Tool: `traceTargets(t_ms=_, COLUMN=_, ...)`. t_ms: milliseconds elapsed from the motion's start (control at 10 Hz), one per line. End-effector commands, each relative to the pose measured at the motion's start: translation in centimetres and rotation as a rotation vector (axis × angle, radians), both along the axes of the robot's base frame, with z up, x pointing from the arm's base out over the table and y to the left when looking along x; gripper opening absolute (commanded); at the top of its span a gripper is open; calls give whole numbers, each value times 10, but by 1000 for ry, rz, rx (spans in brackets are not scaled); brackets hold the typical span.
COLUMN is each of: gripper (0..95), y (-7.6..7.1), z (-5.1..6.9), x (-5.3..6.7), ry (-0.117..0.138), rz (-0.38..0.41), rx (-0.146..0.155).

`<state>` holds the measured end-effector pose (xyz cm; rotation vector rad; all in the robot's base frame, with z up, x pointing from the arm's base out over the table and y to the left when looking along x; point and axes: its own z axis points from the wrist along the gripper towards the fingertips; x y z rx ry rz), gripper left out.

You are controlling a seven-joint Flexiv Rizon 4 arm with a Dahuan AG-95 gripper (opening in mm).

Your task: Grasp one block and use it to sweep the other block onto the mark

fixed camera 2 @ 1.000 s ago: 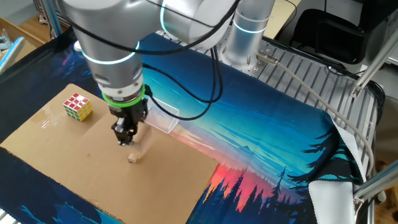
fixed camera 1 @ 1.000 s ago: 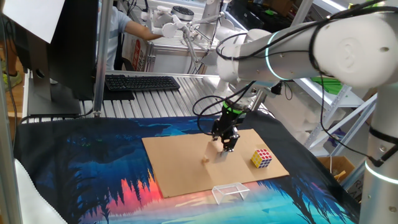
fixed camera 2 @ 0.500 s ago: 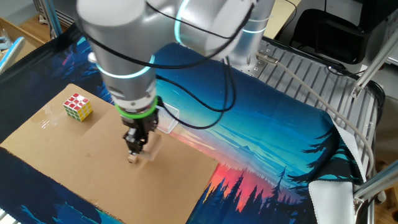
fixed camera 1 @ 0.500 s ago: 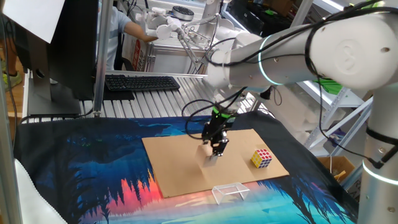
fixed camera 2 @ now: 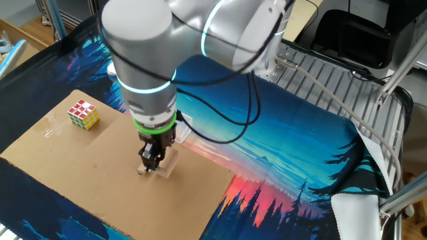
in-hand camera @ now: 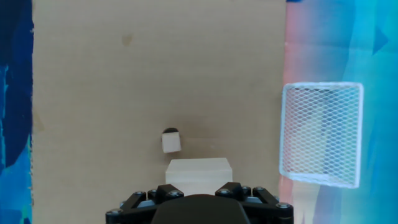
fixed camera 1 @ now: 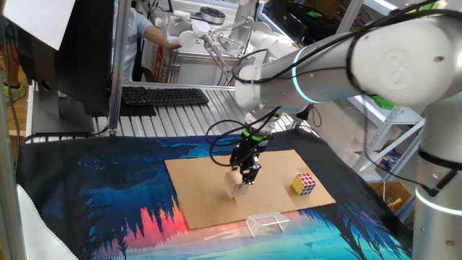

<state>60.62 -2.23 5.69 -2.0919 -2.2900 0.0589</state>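
Observation:
My gripper (in-hand camera: 199,188) is shut on the plain tan wooden cube (in-hand camera: 199,170) and holds it in the air above the cardboard sheet (in-hand camera: 93,93). The tiny tan piece (in-hand camera: 171,143) lies just beyond the cube's far left corner, a narrow gap away. A small dark round dot, the mark (in-hand camera: 171,131), shows at the piece's far edge and is partly covered by it. In one fixed view the gripper (fixed camera 1: 246,173) stands over the cube (fixed camera 1: 233,187) near the sheet's middle. In the other fixed view the gripper (fixed camera 2: 153,160) holds the cube (fixed camera 2: 162,167) beside the piece (fixed camera 2: 141,171).
A multicoloured puzzle cube (fixed camera 1: 304,183) sits on the cardboard's right side and also shows in the other fixed view (fixed camera 2: 83,114). A clear meshed plastic frame (in-hand camera: 322,134) lies just off the cardboard edge (fixed camera 1: 266,222). A faint brown spot (in-hand camera: 127,40) is farther along the sheet.
The gripper has carried the tan cube across the cardboard and lower, but still in the air near the tiny piece. The tiny piece has hardly moved.

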Motion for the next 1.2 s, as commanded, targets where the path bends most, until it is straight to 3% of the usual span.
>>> traceTargets(t_ms=100, gripper=0, y=0, z=-2, x=-1, ry=-5, rz=-5, rx=-5)
traceTargets(t_ms=1200, gripper=0, y=-4, z=-10, x=4, ry=-8, rz=-7, rx=-24)
